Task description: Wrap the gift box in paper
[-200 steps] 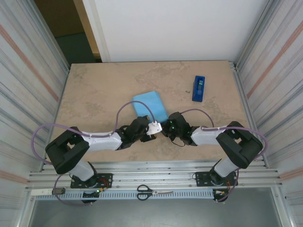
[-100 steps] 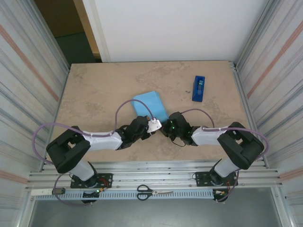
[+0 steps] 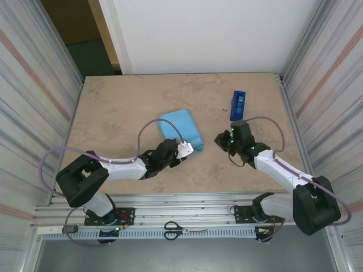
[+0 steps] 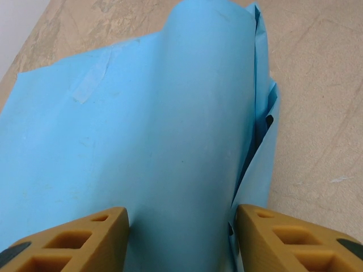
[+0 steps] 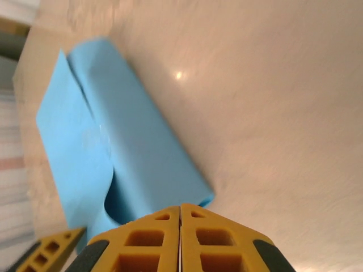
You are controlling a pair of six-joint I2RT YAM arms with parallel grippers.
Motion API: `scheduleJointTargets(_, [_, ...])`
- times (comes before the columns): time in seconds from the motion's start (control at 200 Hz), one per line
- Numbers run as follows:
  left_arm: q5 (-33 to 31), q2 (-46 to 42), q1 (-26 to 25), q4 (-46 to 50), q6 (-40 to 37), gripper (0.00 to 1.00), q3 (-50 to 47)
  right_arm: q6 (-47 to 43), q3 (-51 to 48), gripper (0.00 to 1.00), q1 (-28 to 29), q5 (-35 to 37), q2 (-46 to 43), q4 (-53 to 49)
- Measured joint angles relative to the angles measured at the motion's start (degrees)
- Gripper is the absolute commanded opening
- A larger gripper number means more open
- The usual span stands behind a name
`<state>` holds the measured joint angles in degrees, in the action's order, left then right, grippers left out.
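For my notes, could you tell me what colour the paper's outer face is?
Light sky blue; the paper shows best in the left wrist view.

My left gripper (image 4: 180,238) reaches forward low, its fingers parted. My right gripper (image 5: 180,241) is pressed shut, that arm angled inward, elbow out.

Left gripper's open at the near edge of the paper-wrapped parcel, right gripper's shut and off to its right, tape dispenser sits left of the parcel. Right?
Not quite. The tape dispenser sits to the right of the parcel, as the top external view shows. The rest holds: left gripper open at the parcel's near edge, right gripper shut, off to its right.
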<state>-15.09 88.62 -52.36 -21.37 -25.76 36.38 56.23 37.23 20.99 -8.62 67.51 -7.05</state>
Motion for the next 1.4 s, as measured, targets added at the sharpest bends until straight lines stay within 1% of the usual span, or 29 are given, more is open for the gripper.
scheduleJointTargets(0.12, [-0.1,0.0,-0.1,0.0,0.1,0.51,0.0,-6.4,4.4,0.14,-8.6,-2.8,-0.1,-3.9])
scheduleJointTargets(0.256, [-0.4,0.1,-0.2,-0.1,0.2,0.50,0.0,-11.4,8.0,0.16,-15.3,-6.6,1.2,-6.3])
scheduleJointTargets(0.391, [-0.9,0.2,-0.4,-0.2,0.4,0.50,0.0,-15.0,11.8,0.20,-19.1,-11.0,5.9,-7.6])
scheduleJointTargets(0.496, [-1.5,0.5,-0.8,-0.4,0.5,0.50,0.0,-16.9,14.1,0.18,-19.3,-14.7,9.2,-8.0])
scheduleJointTargets(0.566, [-1.9,0.5,-1.0,-0.4,0.6,0.50,0.0,-16.9,14.4,0.18,-17.5,-17.0,10.2,-7.9])
scheduleJointTargets(0.616, [-2.0,0.6,-1.0,-0.4,0.6,0.50,0.0,-16.7,13.9,0.17,-15.1,-18.4,10.4,-7.5])
scheduleJointTargets(0.666, [-2.1,0.6,-1.1,-0.4,0.7,0.50,0.0,-16.2,12.8,0.17,-11.4,-18.5,10.3,-6.3])
scheduleJointTargets(0.772, [-2.6,0.6,-1.3,-0.4,0.8,0.50,0.0,-14.5,8.2,0.13,-2.4,-17.9,9.7,-4.2])
scheduleJointTargets(0.827, [-2.6,0.6,-1.4,-0.4,1.0,0.50,0.1,-12.0,4.5,0.10,1.7,-17.8,9.1,-2.4])
scheduleJointTargets(0.892, [-2.6,0.6,-1.4,-0.4,1.2,0.50,0.1,-8.5,-0.1,0.05,4.7,-17.1,8.9,0.7])
scheduleJointTargets(0.962, [-2.6,0.6,-1.4,-0.4,1.2,0.50,0.0,-4.5,-4.0,0.03,7.6,-16.0,9.1,3.6])
scheduleJointTargets(1.032, [-2.6,0.6,-1.4,-0.4,1.2,0.50,0.1,-0.9,-5.8,0.00,10.6,-14.8,9.9,6.6])
scheduleJointTargets(1.152, [-2.6,0.6,-1.4,-0.5,1.2,0.50,0.0,4.1,-5.9,0.00,14.1,-12.5,12.5,13.7])
scheduleJointTargets(1.278, [-2.6,0.7,-1.4,-0.5,1.2,0.50,0.1,9.2,-5.9,0.00,15.1,-10.2,15.7,21.1])
scheduleJointTargets(1.398, [-2.6,0.7,-1.4,-0.5,1.2,0.51,0.0,12.5,-5.9,0.00,16.2,-7.9,18.4,25.6])
